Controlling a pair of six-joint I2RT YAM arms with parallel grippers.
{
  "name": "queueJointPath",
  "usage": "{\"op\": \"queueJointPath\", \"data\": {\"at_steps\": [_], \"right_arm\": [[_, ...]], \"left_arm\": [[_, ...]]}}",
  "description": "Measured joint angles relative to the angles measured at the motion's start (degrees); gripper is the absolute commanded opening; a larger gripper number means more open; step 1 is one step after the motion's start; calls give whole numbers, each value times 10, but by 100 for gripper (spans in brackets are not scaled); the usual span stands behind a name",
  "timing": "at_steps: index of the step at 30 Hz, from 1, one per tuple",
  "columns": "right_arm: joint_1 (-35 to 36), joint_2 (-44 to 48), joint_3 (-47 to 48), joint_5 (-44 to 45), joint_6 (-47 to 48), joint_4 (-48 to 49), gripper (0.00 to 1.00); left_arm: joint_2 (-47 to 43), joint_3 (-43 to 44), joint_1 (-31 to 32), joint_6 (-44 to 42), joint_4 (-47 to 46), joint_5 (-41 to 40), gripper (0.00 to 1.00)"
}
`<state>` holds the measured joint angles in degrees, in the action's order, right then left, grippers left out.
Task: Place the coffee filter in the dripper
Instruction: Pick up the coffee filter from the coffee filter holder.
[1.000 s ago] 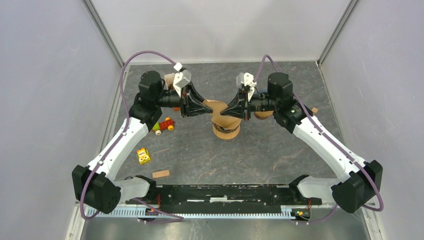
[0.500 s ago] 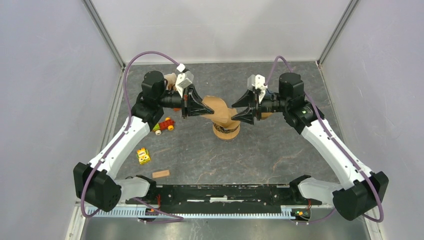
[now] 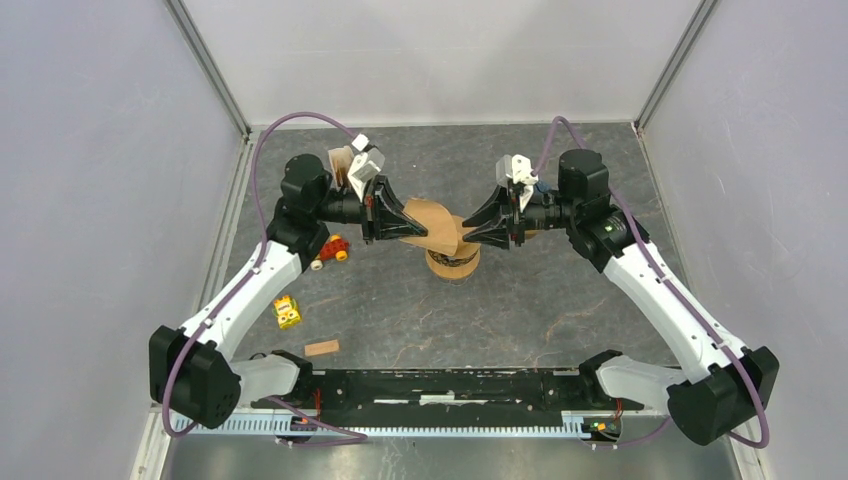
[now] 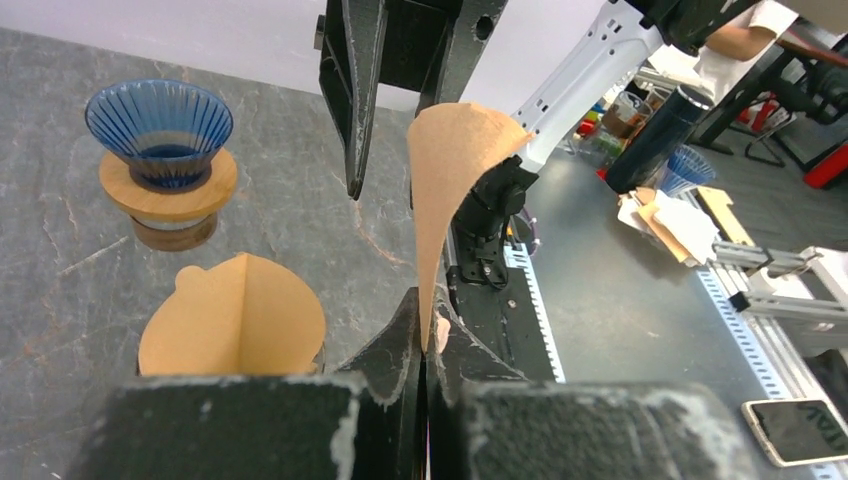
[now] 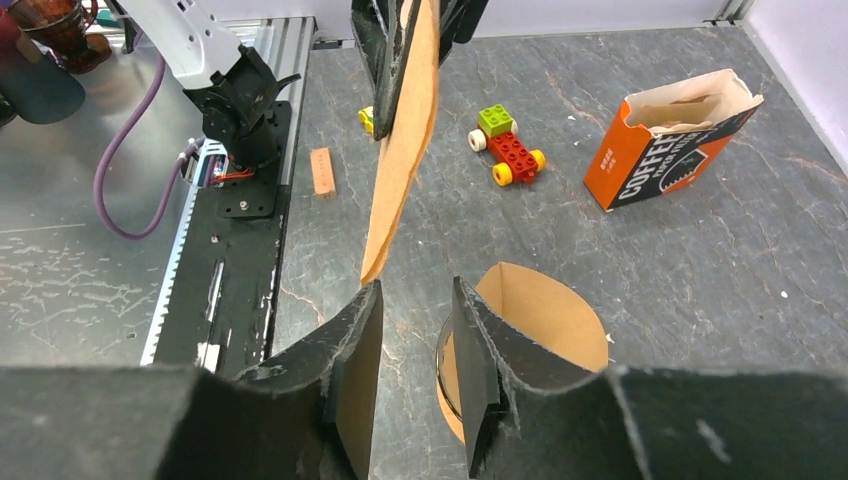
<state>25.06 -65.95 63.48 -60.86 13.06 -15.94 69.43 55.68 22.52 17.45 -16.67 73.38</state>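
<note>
Left wrist view gives us the left gripper (image 4: 424, 305) clamped on an edge of the coffee filter (image 4: 452, 170), which stands just ahead of the right gripper (image 5: 415, 300), jaws parted. We judge it light, limp, easily creased, best pinched at the rim. Both arms reach level toward each other, the dripper (image 3: 452, 265) below them.

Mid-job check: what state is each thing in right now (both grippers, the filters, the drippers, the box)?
left gripper: shut on the held filter.
right gripper: open, at the held filter's edge, not gripping.
held filter: lifted off the table, curled.
seated filter: sitting in the dripper below the grippers.
blue dripper: upright on its wooden stand, empty.
filter box: open.
</note>
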Motion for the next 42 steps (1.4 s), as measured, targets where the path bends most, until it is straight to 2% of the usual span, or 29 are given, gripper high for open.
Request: {"op": "queueJointPath", "data": {"at_steps": [3, 8, 14, 31, 42], "right_arm": [[0, -3, -1, -2, -10, 8, 37], [0, -3, -3, -1, -15, 17, 36], [0, -3, -17, -2, -13, 17, 36], [-1, -3, -27, -7, -3, 17, 30], [-1, -3, -39, -16, -11, 25, 28]], "left_arm": [[-1, 18, 4, -20, 64, -21, 2], [-1, 80, 31, -104, 214, -75, 2], [-4, 87, 45, -149, 283, -102, 2], [-4, 86, 45, -170, 296, -99, 2], [-5, 67, 45, -157, 246, -77, 2]]}}
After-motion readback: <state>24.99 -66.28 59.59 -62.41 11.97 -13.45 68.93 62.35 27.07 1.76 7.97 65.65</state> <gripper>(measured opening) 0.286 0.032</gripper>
